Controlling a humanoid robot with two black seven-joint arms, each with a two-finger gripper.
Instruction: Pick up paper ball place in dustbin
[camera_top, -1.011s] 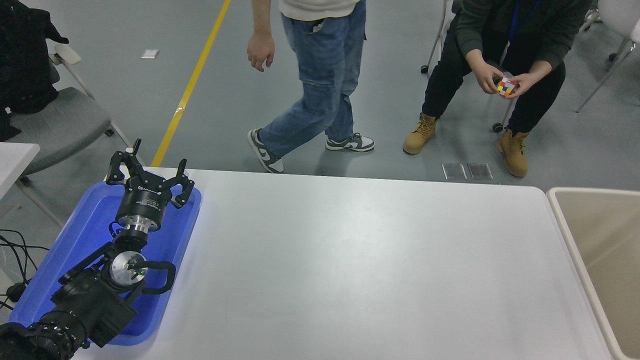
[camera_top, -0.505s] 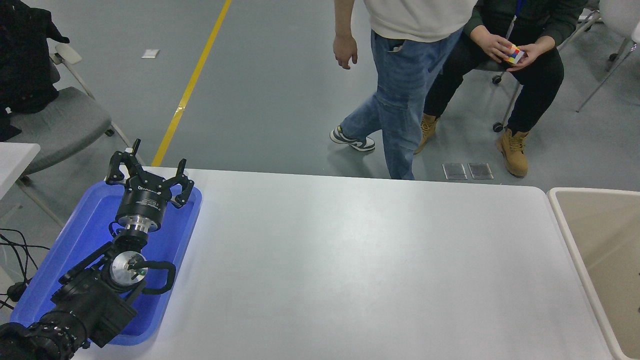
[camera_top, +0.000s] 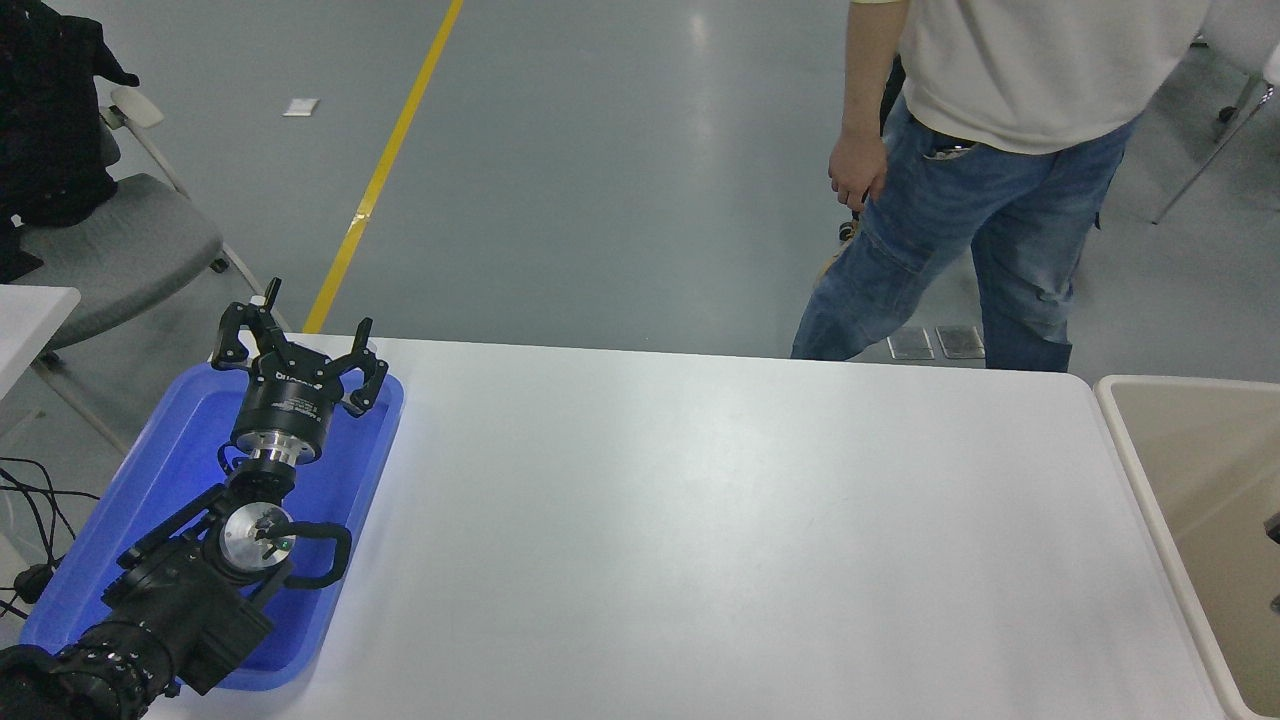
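No paper ball shows anywhere on the table or in either gripper. The dustbin (camera_top: 1205, 470), beige with a pale rim, stands against the table's right end and is cut off by the picture's edge. My left gripper (camera_top: 300, 338) is parked open and empty over the far end of the blue tray (camera_top: 170, 470) at the lower left. A small dark sliver (camera_top: 1273, 526), which looks like part of my right arm, pokes in at the right edge over the dustbin. Too little of it shows to tell its state.
A person in jeans and a pale shirt (camera_top: 1000, 150) stands at the table's far right corner, one hand (camera_top: 858, 175) hanging by the hip. A grey chair (camera_top: 110, 250) with dark clothing stands at the far left. The white table (camera_top: 720, 520) carries the tray.
The standing person has walked right along the far side and now hides the seated person with the cube. A dark sliver has appeared at the right edge. The left arm has not moved.
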